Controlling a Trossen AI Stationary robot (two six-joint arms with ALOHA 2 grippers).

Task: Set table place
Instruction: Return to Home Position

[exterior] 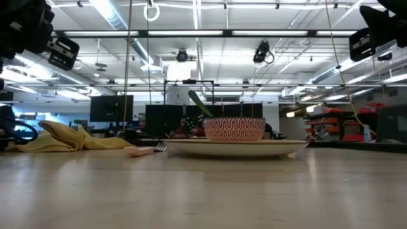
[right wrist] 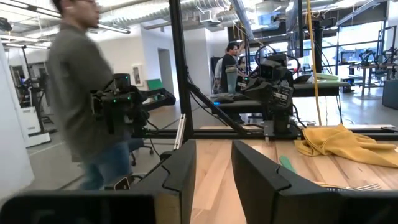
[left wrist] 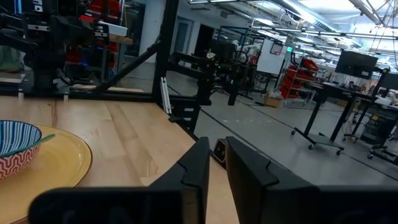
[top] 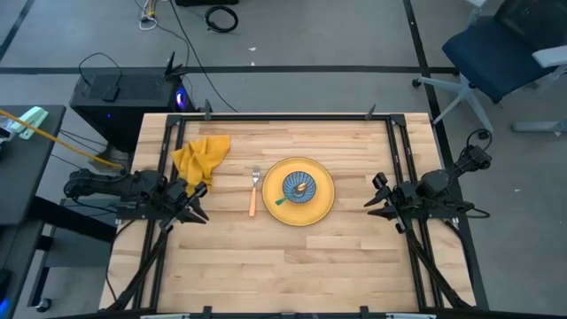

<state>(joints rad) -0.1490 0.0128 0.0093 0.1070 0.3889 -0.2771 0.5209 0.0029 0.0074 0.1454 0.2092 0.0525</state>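
A yellow plate point(top: 321, 202) lies at the middle of the wooden table point(top: 266, 275). A bowl point(top: 299, 187), blue inside and red-patterned outside point(exterior: 233, 129), stands on it with a green-handled spoon point(exterior: 200, 105) leaning in it. A fork point(top: 254, 190) with a pale orange handle lies left of the plate. A crumpled yellow napkin point(top: 202, 158) lies farther left. My left gripper point(top: 202, 204) hovers at the table's left side, its fingers a narrow gap apart point(left wrist: 217, 163), empty. My right gripper point(top: 372, 195) hovers at the right side, slightly open point(right wrist: 214, 168), empty.
Black frame rails point(top: 399, 151) run along the table's left and right sides under the arms. A person point(right wrist: 81, 93) walks in the room beyond the table's left side. Bare wood lies between the plate and the table's near edge point(top: 292, 301).
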